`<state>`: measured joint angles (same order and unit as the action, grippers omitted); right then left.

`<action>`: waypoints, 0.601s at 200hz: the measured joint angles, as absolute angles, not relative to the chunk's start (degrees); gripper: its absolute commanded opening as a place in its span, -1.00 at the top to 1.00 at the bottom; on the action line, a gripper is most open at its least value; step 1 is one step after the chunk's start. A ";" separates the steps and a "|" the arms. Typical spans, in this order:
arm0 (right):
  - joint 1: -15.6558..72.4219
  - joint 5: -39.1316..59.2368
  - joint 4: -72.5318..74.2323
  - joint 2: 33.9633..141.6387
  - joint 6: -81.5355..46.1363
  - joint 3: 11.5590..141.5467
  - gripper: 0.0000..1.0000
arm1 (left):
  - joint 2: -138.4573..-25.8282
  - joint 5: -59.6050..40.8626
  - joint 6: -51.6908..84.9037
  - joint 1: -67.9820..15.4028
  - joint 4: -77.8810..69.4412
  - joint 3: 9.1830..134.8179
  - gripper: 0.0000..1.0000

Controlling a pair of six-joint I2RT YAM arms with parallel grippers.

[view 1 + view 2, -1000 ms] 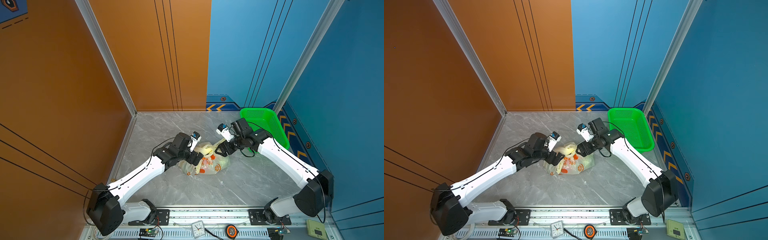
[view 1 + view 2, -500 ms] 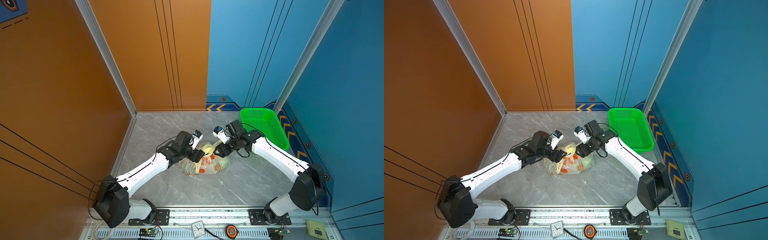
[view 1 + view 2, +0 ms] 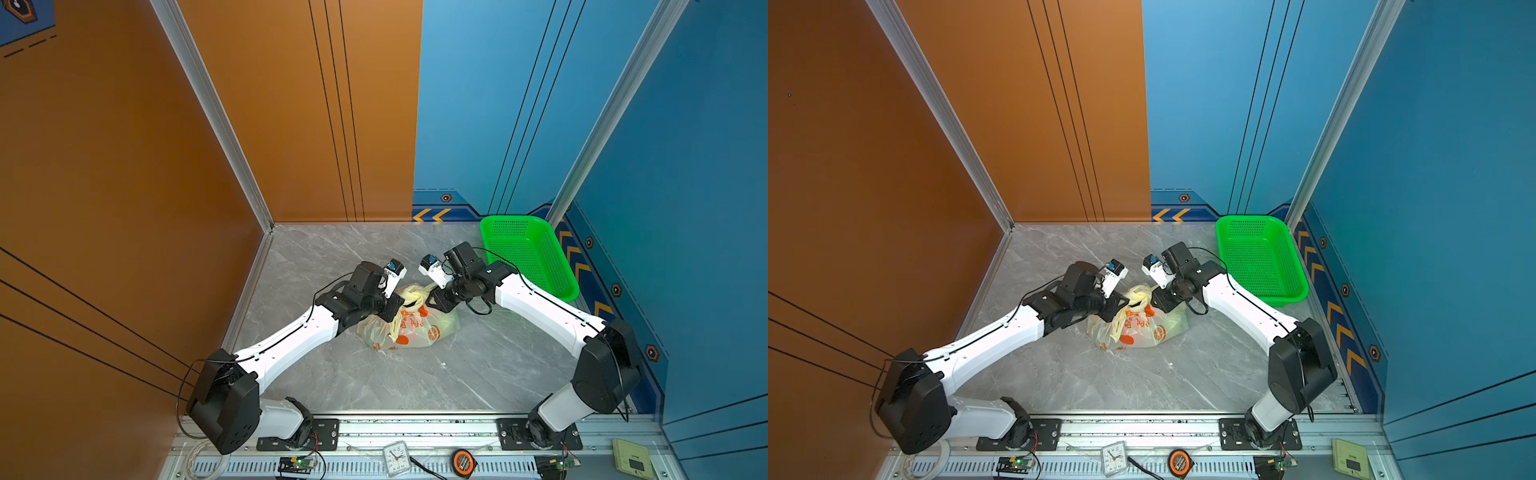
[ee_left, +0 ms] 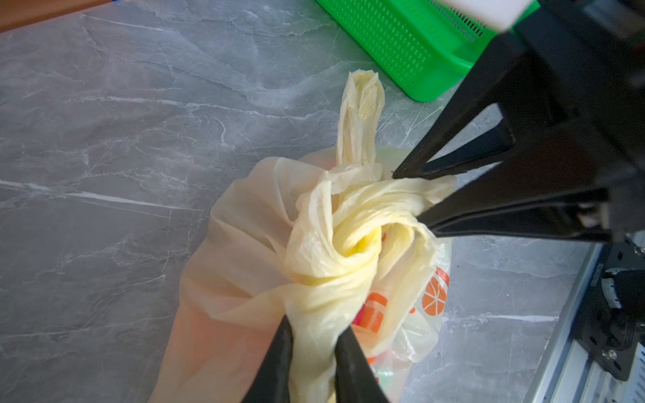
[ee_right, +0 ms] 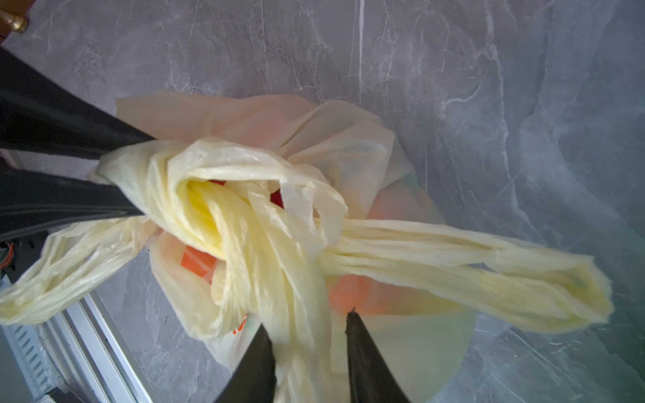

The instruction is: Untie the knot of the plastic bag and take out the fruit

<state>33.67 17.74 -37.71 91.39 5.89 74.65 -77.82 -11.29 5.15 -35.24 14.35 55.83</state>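
Nearest, the plastic bag [image 3: 409,334] lies on the marble tabletop [image 3: 374,386], with the fruit [image 5: 412,349] showing as dim shapes inside it. Atop it the knot [image 4: 335,244] is tied; the left gripper [image 4: 314,326] and right gripper [image 5: 307,319] each clamp a strand of it from opposite sides. Beyond, by the back wall, stands a green basket [image 3: 528,253].

Cream plastic bag [image 3: 415,334] (orange-slice print), green basket [image 3: 528,257]
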 measured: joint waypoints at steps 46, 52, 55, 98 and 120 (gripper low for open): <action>33.76 17.65 -37.23 91.50 5.30 74.54 1.00 | -77.03 -11.42 4.99 -35.18 14.41 55.16 0.86; 33.76 17.65 -37.21 91.48 5.23 74.46 1.00 | -76.82 -11.42 4.99 -35.18 14.41 55.07 0.86; 33.74 17.65 -37.19 91.46 5.13 74.37 1.00 | -76.64 -11.44 4.99 -35.16 14.44 55.02 0.86; 32.10 16.62 -36.80 89.23 3.68 72.25 1.00 | -72.88 -11.42 5.02 -33.69 14.96 53.32 0.91; 30.00 15.70 -36.75 86.91 1.96 70.48 1.00 | -70.19 -11.40 5.26 -32.36 15.46 52.18 0.98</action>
<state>30.00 15.70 -36.75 86.91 1.96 70.48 -70.19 -11.40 5.26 -32.36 15.46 52.18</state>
